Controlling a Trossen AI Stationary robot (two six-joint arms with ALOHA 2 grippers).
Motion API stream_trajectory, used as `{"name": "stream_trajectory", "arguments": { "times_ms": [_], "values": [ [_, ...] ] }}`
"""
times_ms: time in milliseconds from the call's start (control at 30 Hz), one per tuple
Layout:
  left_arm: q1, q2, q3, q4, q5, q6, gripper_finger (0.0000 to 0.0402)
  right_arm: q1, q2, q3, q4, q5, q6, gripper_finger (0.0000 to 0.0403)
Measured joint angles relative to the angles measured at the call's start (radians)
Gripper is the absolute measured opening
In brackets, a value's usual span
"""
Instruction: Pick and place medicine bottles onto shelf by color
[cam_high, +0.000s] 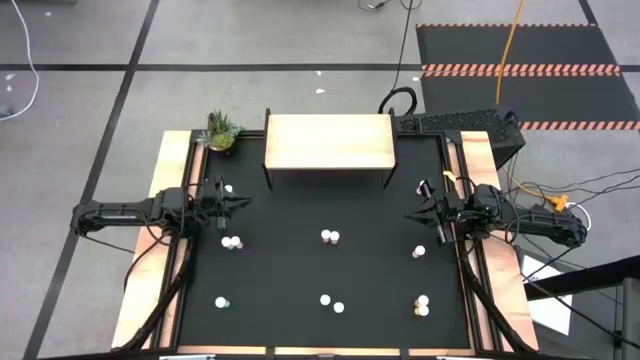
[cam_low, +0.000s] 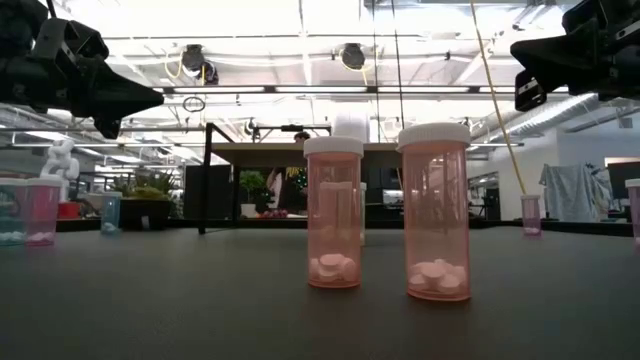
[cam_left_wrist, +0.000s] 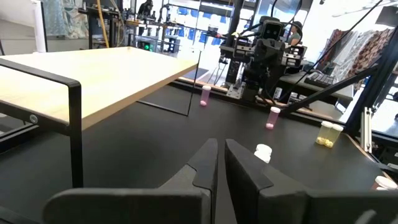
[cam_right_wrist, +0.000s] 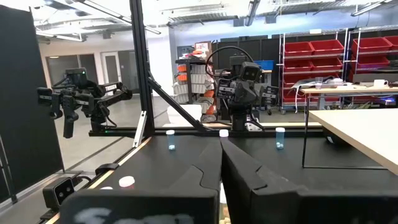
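While both arms hang above the black table, neither claw carries anything: the left gripper sits at the left edge with its fingers pressed together, and the right gripper at the right edge has its fingers closed tight too. Between them the mat lies open, scattered with medicine bottles in ones and pairs, some of them close to the grippers. Low down, two pink bottles stand upright side by side, white caps up, long axes vertical, pills resting at the bottom. No label or writing can be read on them. At the far side stands the shelf, its bare wooden top running long-ways across the table. Just beside its left end sits a small potted plant; a keyboard lies off its right end.
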Motion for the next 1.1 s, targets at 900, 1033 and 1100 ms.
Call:
{"name": "stream_trajectory", "arguments": {
  "times_ms": [900, 1033, 1100],
  "values": [
    [0.0, 0.0, 0.0, 0.014, -0.001, -0.007, 0.0031, 0.0, 0.009, 0.0, 0.322, 0.57, 0.776, 0.0001],
    [0.001, 0.0, 0.0, 0.097, -0.028, -0.116, 0.0031, 0.0, 0.088, 0.007, 0.388, 0.605, 0.912, 0.0001],
    [0.001, 0.0, 0.0, 0.108, -0.026, -0.176, 0.0031, 0.0, 0.153, 0.035, 0.42, 0.611, 0.946, 0.0001]
  ]
}}
